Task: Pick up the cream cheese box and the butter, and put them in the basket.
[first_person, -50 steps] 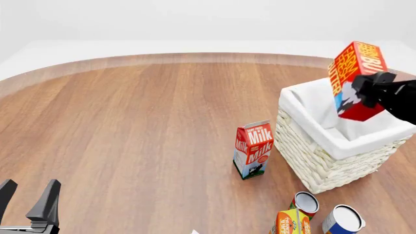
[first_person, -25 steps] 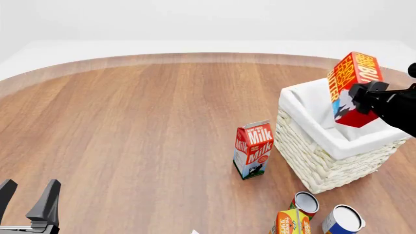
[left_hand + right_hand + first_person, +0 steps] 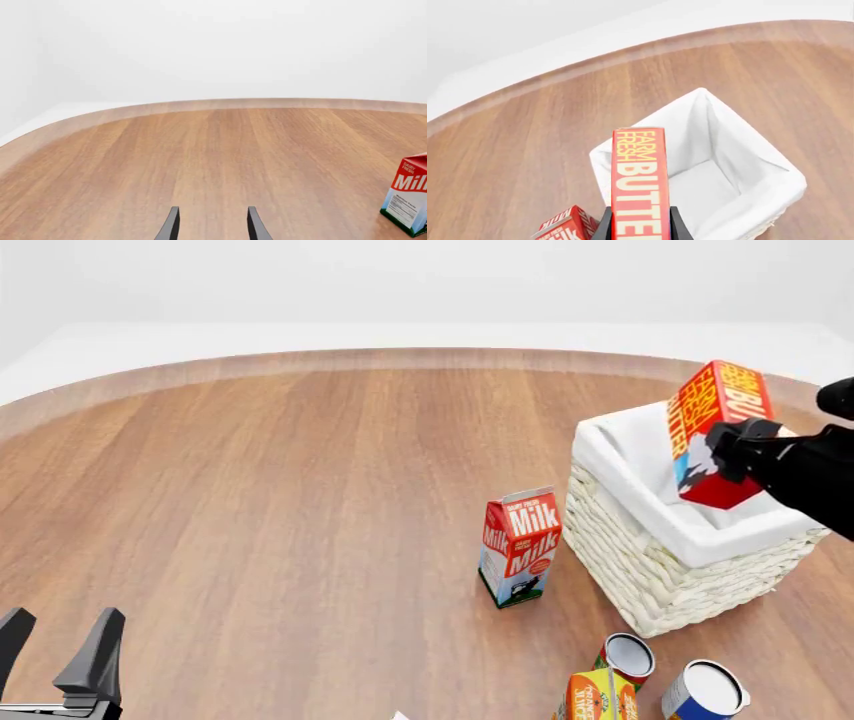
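Front view: the right gripper (image 3: 731,452), pinching the butter (image 3: 714,420) end-up, hangs over the basket (image 3: 667,540) at the table's right side. Let go at this tilt, the carton could clip the cloth-lined rim and topple out toward the milk carton (image 3: 519,545) (judging by its lean). The left gripper (image 3: 60,645) waits at the near left, fingers spread and empty. The cream cheese box appears in no view; the near-right blue can is cut off by the frame.
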